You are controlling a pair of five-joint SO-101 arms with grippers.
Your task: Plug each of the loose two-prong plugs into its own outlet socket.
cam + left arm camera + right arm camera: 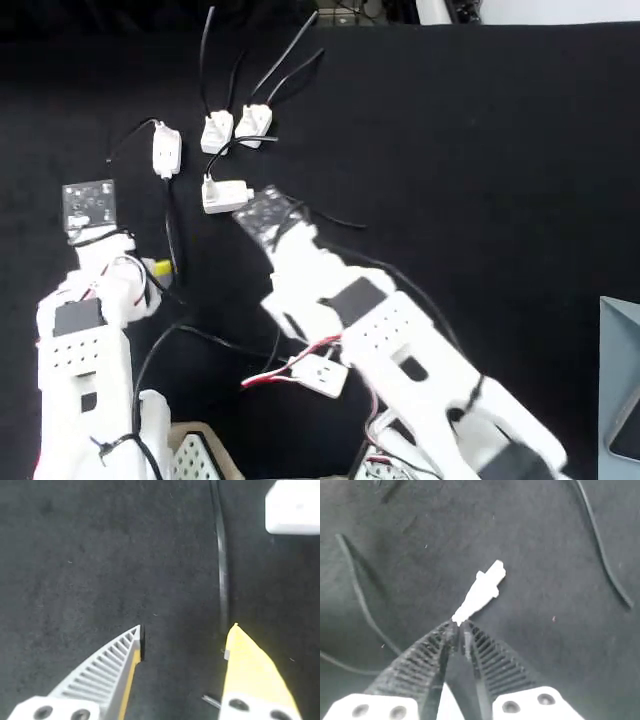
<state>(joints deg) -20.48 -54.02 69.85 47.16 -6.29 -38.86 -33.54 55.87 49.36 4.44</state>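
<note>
Narrow, the right claw (459, 624): ribbed tips all but closed at lower centre of the right wrist frame, pinching the near end of a small white plug (482, 592). Plug slanted up toward mid-frame, over black cloth (545, 540). Thin black cords (602, 555) at upper right and down the left side, apart from the tips.

Wide open, the left claw (186, 628), at the bottom of the left wrist frame: grey ribbed finger (107, 665) at lower left, yellow finger (252, 670) at lower right, bare cloth between. A black cord (221, 570) down from the top edge to just beside the yellow tip. A corner of a white block (292, 510) at upper right, apart from both fingers.

From the high view: left arm (85, 350) at lower left, right arm (400, 350) slanting from lower right toward upper centre. Just beside that arm's tip, a white corded piece (226, 195). Farther up, two more white pieces (217, 132) side by side, and a long white piece (166, 150) alone to their left. A white socket (320, 375) at lower centre, close against the right arm.
</note>
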